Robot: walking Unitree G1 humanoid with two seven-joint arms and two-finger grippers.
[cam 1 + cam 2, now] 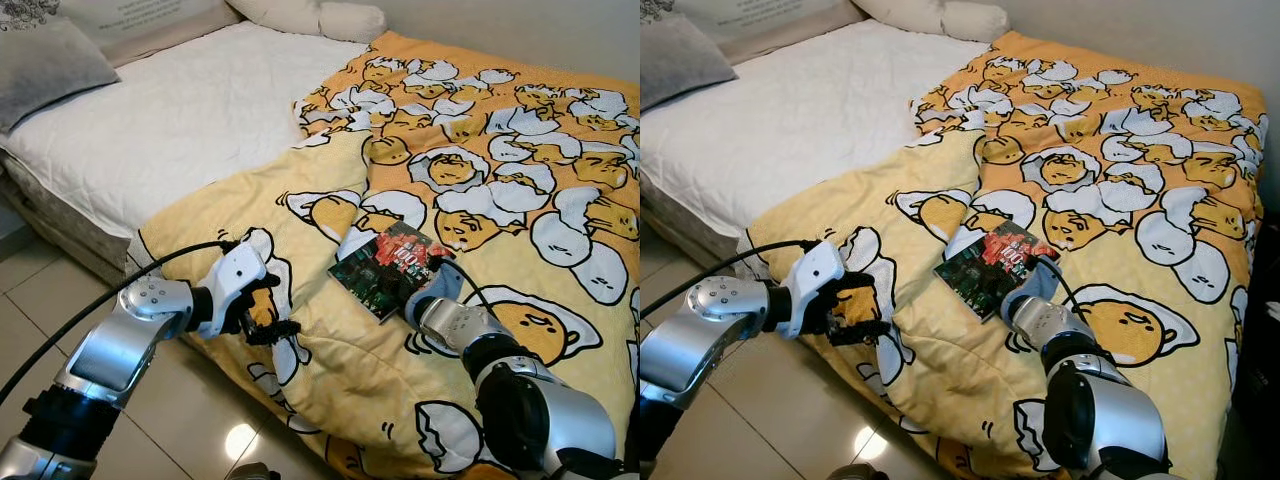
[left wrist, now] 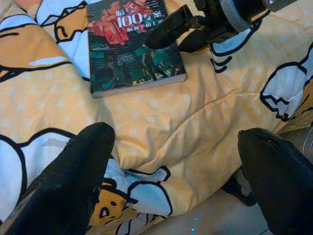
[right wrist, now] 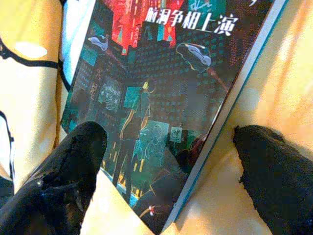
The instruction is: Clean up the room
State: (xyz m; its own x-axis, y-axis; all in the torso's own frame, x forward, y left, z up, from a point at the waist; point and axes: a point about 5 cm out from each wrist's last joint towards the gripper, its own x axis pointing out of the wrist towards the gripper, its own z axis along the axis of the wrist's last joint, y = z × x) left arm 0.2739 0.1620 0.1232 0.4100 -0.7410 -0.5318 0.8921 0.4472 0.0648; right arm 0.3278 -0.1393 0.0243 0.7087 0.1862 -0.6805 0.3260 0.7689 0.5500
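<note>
A dark-covered book point(image 1: 392, 268) with red and white lettering lies flat on the yellow egg-print duvet point(image 1: 500, 180) covering the bed. My right gripper point(image 3: 168, 142) is open at the book's near corner, with one finger over the cover and the other beside the edge on the duvet. In the left wrist view the right gripper point(image 2: 178, 35) reaches over the right edge of the book point(image 2: 129, 46). My left gripper point(image 1: 272, 312) is open at the duvet's hanging near edge, left of the book, its fingers point(image 2: 73, 176) spread wide over the fabric.
The left half of the bed is bare white mattress cover point(image 1: 190, 110), with a grey pillow point(image 1: 50, 65) and a white pillow point(image 1: 310, 15) at the head. Tiled floor point(image 1: 190, 420) lies below the bed edge. A black cable point(image 1: 110, 295) runs along my left arm.
</note>
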